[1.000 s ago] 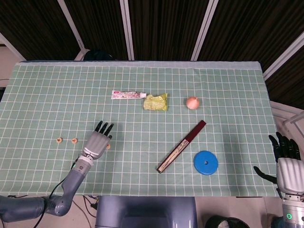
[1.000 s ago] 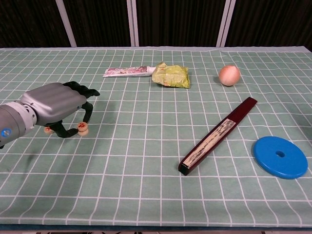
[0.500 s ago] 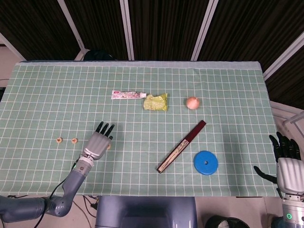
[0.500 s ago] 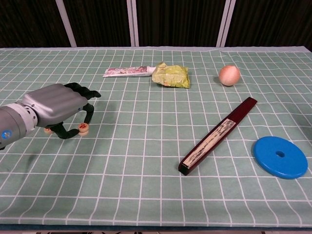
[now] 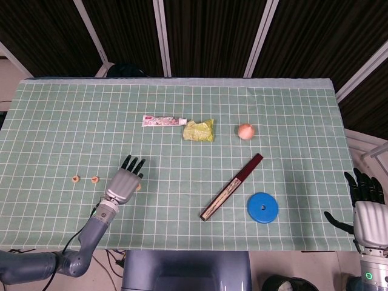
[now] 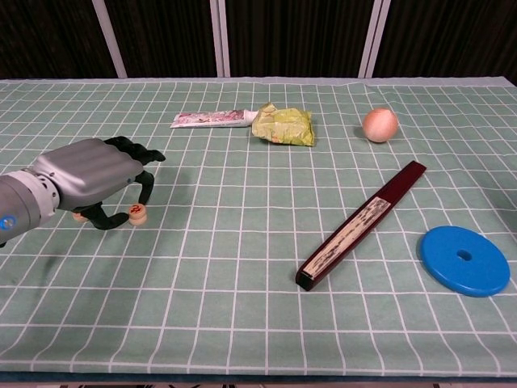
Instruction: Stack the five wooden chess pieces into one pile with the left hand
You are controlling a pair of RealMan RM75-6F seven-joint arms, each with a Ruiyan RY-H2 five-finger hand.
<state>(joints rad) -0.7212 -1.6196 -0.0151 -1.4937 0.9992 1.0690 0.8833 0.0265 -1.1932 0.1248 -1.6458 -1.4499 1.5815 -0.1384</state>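
Note:
Two small round wooden chess pieces (image 5: 75, 179) (image 5: 95, 179) lie apart on the green checked cloth at the left. A third piece (image 5: 138, 187) sits just right of my left hand (image 5: 124, 182). In the chest view that piece (image 6: 138, 212) rests on the cloth between the thumb and the down-curved fingers of my left hand (image 6: 89, 174), and I see no firm grip. Another piece (image 6: 78, 215) peeks out under the palm. My right hand (image 5: 367, 212) hangs off the table's right edge, fingers spread, holding nothing.
A toothpaste tube (image 5: 163, 121), a yellow-green packet (image 5: 199, 130) and a peach-coloured ball (image 5: 245, 131) lie at mid-table. A long dark red folded fan (image 5: 232, 186) and a blue disc (image 5: 262, 207) lie to the right front.
My left hand has stayed in place over the last second. The pieces and the right hand have not moved.

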